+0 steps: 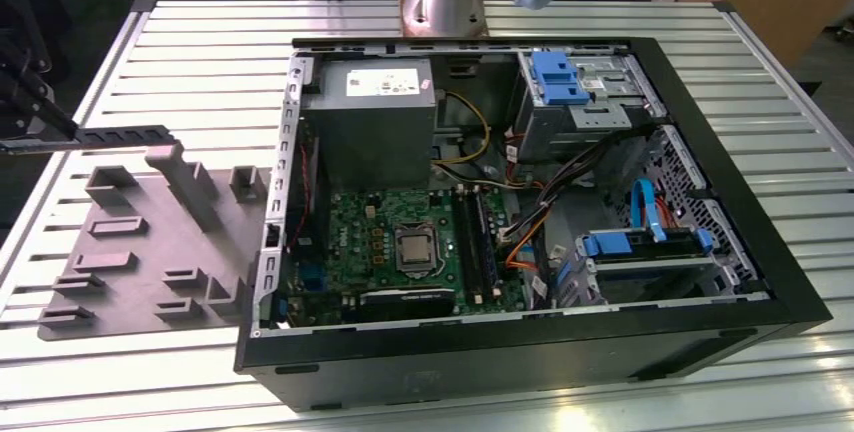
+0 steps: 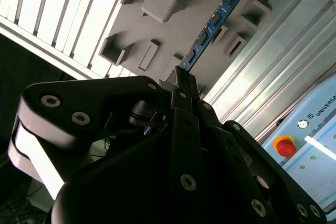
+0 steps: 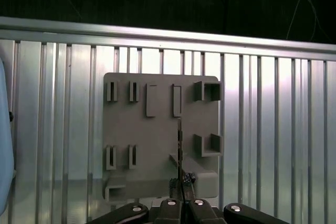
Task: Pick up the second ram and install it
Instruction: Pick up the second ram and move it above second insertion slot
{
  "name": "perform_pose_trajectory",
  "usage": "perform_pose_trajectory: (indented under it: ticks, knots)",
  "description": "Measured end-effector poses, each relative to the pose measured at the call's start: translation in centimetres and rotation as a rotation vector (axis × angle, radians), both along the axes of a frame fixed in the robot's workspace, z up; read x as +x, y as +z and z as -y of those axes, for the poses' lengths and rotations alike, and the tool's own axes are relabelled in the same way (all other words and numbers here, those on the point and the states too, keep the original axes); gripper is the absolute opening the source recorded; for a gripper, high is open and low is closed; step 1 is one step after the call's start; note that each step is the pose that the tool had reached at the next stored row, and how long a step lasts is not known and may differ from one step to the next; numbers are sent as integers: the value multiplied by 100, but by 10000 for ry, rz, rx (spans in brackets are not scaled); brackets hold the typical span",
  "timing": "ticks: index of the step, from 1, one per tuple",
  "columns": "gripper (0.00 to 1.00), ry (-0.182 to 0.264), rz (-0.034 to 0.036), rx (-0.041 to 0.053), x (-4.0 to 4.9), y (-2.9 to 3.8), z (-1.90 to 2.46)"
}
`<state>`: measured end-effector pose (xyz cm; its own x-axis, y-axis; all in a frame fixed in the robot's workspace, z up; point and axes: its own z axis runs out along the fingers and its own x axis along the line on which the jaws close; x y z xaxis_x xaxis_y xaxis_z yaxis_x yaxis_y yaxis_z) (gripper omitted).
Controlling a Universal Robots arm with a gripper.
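Black two-finger gripper is clamped shut on one end of the thin, dark, blue-edged memory stick. So the second ram is up in the air, poking straight out past the fingertips above the grey plastic tray with raised blocks. The long black motherboard slots sit well off toward the exterior view's right, inside the open black computer case, and run roughly crosswise to the stick. The case wall stands between them, and orange cables crowd the slots.
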<state>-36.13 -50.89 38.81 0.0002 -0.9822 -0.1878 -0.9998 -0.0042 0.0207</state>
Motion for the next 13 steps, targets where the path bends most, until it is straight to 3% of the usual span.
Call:
perform_pose_trajectory:
  ticks: [13]
  knots:
    - [12, 0, 0, 0, 73, 0, 0]
